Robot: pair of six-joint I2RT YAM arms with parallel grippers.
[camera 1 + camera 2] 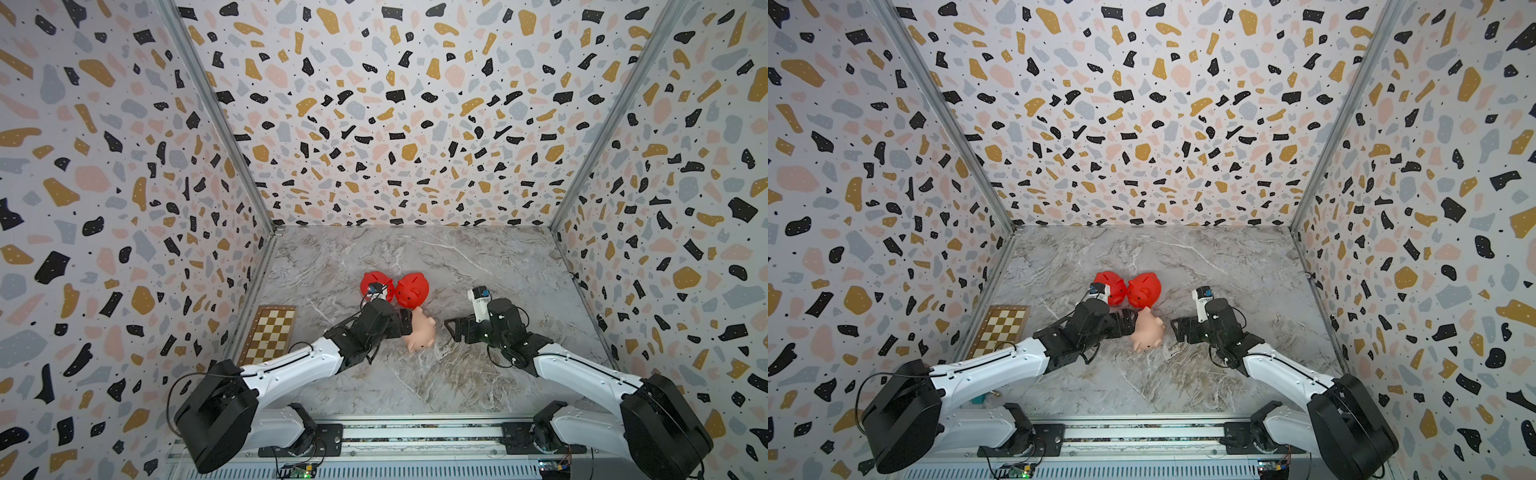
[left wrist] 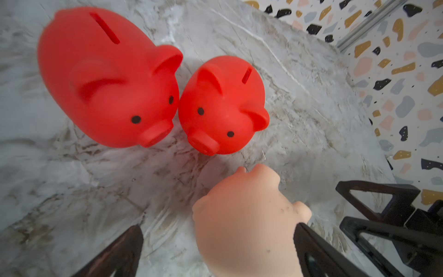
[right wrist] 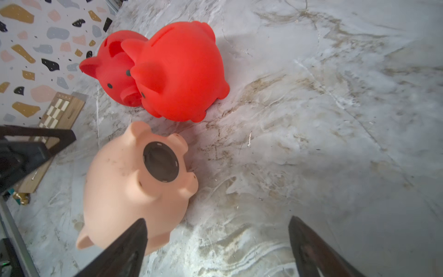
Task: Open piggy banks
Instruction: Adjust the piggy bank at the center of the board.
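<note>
I have the left end effector (image 1: 406, 322) with its jaws standing wide apart around the pale peach-pink rounded plastic piggy bank (image 1: 422, 334), which lies on its side on the grey marble-patterned counter (image 1: 478, 257). In the left wrist view one finger (image 2: 311, 249) sits right against the pig's flank. The opposite finger (image 2: 124, 247) is clear of it, with bare counter showing in the gap, so nothing is clamped.

The right end effector (image 1: 451, 330) is also spread wide, with only counter between its tips. It sits near the pink pig, on the belly side, and apart from it. That belly faces the right wrist camera, with a round black plug (image 3: 161, 165) seated in it.

Just beyond the left end effector's tips, a bright red rounded plastic piggy bank (image 2: 103, 76) stands upright on its feet. A second bright red piggy bank (image 2: 223, 105) stands cheek to cheek against it, just past the pink one. Both have their coin slots on top.

A folded wooden chessboard (image 1: 270, 334) lies on the outer side of the left end effector, by the wall.
</note>
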